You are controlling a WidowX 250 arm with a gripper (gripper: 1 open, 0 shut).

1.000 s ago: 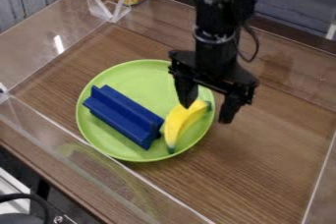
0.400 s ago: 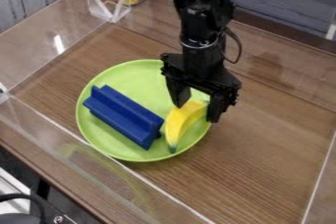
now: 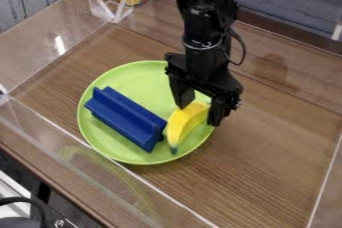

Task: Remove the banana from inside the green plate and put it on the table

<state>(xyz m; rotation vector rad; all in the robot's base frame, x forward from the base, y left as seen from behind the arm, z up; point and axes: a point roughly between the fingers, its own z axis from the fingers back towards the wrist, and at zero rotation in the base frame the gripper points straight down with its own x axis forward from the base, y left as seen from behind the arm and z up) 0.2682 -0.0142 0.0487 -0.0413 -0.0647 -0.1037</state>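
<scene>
Barely shifted, the black metal robot hand hovered, jaws apart, over the yellow curved plastic banana. Below the hand, the banana lay inside the round green plastic plate, beside a blue rectangular block, on the brown wooden bench.

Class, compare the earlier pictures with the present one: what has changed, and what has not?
The black pincer has moved slightly left and come closer over the banana; nothing has visibly been gripped or released. The banana and the blue block stay where they were on the green plate.
</scene>
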